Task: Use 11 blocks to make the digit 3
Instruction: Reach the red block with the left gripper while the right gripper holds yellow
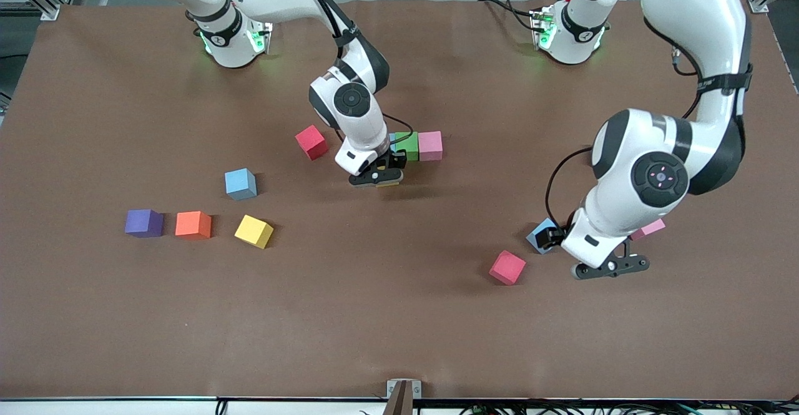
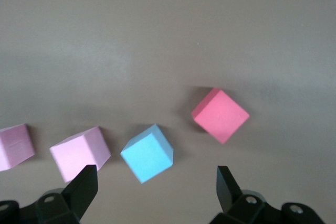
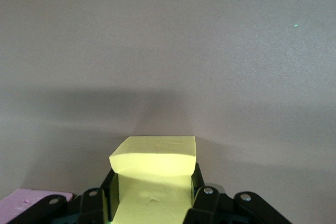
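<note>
The digit is only at its beginning. Nearest to the front camera, toward the left arm's end, lies a loose pink block [image 1: 507, 267], and just beside it the left gripper [image 1: 610, 268] hangs high over the table with its fingers spread wide and nothing between them. A light blue block [image 1: 540, 235] and a paler pink block [image 1: 649, 228] lie close to it, partly hidden by the arm.

Toward the right arm's end wait a yellow block [image 1: 254, 231], an orange block [image 1: 193, 224], a purple cube [image 1: 144, 223] that I judge does not belong to the figure, and another light blue block [image 1: 240, 183].

In the middle, the right gripper [image 1: 377, 178] is closed on a second yellow block [image 3: 153, 174] and holds it low, just in front of the started row. That row shows a green block [image 1: 407, 145] touching a pink block [image 1: 430, 145], with a bit of blue behind the gripper. A red block [image 1: 311, 142] lies apart beside it.

Most blocks are not yet placed. Nothing blocks the way except the arm covering the row.
</note>
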Motion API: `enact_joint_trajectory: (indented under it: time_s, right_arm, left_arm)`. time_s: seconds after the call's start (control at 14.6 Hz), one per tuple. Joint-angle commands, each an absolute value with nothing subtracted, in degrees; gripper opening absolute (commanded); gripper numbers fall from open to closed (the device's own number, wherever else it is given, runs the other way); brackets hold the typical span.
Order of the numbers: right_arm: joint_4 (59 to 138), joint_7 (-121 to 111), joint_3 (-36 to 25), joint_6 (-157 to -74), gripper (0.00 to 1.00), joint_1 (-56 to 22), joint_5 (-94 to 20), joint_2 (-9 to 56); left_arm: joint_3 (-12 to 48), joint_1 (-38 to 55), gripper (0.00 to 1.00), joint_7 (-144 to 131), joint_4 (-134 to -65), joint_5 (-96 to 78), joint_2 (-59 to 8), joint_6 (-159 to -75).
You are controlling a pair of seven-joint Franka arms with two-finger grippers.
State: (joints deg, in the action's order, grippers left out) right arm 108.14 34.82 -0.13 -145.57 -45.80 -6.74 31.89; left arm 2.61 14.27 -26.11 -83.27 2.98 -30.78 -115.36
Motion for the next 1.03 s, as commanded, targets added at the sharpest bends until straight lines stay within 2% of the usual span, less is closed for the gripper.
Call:
enact_joint_trajectory:
  time_s: [0.0,0.21,0.48,0.62,0.68,0.96]
  right_arm:
    - [109.9,35.4,-0.5,-146.0,0.5,-46.6,-8.0,30.9]
    - [109.9,36.0,-0.5,-146.0,0.5,-46.8,-8.0,30.9]
    - [109.9,36.0,-0.5,-146.0,0.51,-46.8,-8.0,30.9]
    - [109.9,36.1,-0.5,-146.0,0.57,-46.8,-8.0,30.9]
    - [109.9,36.1,-0.5,-146.0,0.65,-46.8,-8.0,30.9]
    - [109.9,37.1,-0.5,-145.4,0.65,-46.8,-8.0,30.8]
  left_arm:
    - [2.5,14.2,1.0,-31.8,-81.8,1.8,-35.3,-119.3]
    - [2.6,15.2,1.0,-42.1,-81.7,1.4,-38.7,-124.5]
    - [2.5,16.9,1.0,-55.2,-81.7,1.3,-41.3,-127.3]
    - [2.5,17.2,1.0,-61.1,-81.7,1.3,-42.8,-128.2]
    - [2.5,17.4,1.0,-63.3,-81.7,1.3,-43.3,-129.5]
    - [2.6,17.5,1.0,-68.9,-78.8,1.1,-46.4,-133.7]
